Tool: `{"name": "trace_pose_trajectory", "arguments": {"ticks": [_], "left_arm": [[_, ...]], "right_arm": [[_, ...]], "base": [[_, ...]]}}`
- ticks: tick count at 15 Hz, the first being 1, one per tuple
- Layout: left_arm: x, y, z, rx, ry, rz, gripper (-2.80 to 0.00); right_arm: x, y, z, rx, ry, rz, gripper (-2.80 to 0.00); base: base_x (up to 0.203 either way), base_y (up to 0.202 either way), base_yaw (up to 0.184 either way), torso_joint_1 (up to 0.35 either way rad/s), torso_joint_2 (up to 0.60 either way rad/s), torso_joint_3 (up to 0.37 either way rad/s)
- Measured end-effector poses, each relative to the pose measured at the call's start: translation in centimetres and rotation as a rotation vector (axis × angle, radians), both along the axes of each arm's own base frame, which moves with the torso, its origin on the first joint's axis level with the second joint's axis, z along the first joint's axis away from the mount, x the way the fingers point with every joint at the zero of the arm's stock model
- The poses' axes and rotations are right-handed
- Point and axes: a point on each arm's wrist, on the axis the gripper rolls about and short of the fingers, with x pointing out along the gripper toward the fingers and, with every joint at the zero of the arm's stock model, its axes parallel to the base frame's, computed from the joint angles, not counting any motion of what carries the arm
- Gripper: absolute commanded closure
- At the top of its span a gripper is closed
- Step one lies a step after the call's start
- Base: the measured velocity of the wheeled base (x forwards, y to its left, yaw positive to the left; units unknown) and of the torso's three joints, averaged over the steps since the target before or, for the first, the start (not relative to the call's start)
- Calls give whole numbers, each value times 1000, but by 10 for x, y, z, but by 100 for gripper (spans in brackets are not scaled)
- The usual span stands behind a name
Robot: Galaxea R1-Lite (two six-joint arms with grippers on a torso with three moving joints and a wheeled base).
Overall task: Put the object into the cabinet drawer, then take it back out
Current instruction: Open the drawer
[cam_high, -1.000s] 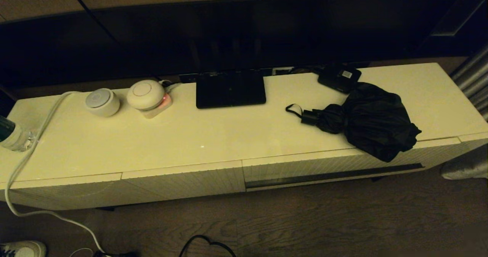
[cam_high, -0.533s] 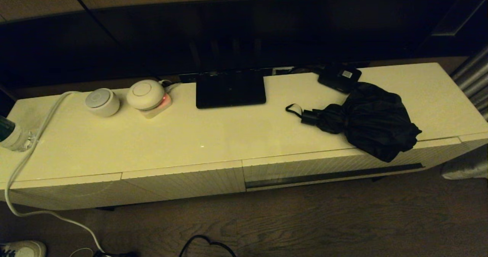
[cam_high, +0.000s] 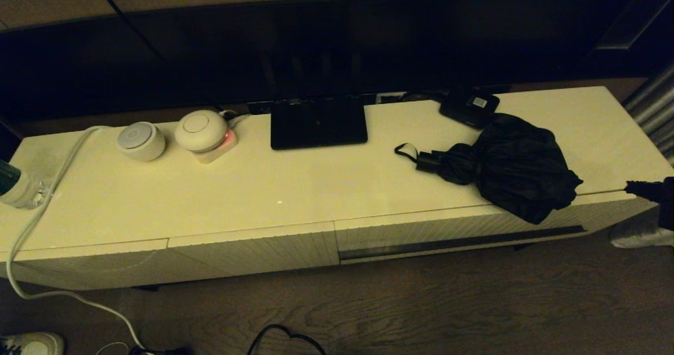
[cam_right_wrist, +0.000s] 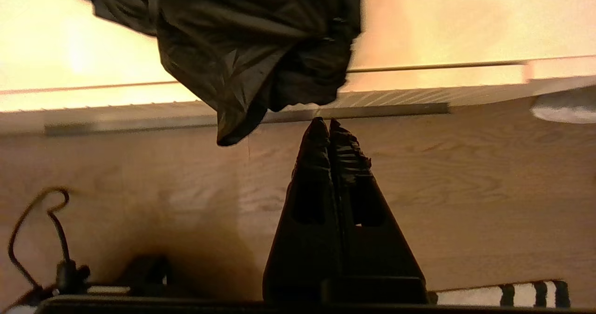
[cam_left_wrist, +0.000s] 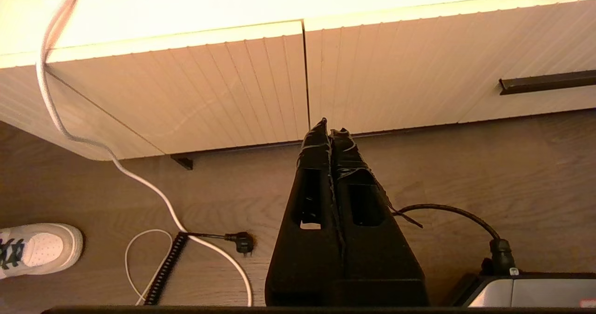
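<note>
The black folding umbrella [cam_high: 508, 165] lies on the cabinet top at the right, its baggy fabric [cam_right_wrist: 242, 48] hanging over the front edge and its handle with wrist loop [cam_high: 416, 157] pointing left. Below it the cream ribbed drawer [cam_high: 421, 228] is closed, its dark handle groove [cam_high: 463, 242] running along the front. My right gripper [cam_high: 629, 188] enters at the far right edge, shut and empty, right of the umbrella; in its wrist view the gripper [cam_right_wrist: 328, 124] sits before the groove [cam_right_wrist: 396, 110]. My left gripper [cam_left_wrist: 329, 126] is shut, low in front of the cabinet's left fronts.
A small flat black box with a white label [cam_high: 468, 106] sits behind the umbrella. A black stand [cam_high: 318, 123], two round white devices [cam_high: 141, 140] [cam_high: 201, 130] and a white cable [cam_high: 37, 213] occupy the cabinet top. Cables [cam_left_wrist: 195, 239] lie on the wooden floor.
My right gripper has come into the head view at the far right edge, level with the cabinet's front edge. The umbrella and drawer have not moved.
</note>
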Motion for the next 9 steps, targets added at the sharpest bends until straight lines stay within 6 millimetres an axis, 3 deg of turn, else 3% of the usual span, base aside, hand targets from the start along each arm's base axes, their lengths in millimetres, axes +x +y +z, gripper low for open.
{"name": "trace_pose_trajectory", "arguments": {"ticks": [4,9], "left_arm": [[0,0,0,0,0,0,0],[0,0,0,0,0,-1,0]], "right_arm": [[32,9,-9,-40,72,57,0],[64,42,-15,-123,116,156,0]], "base": [[0,0,0,0,0,0],[0,0,0,0,0,0]]}}
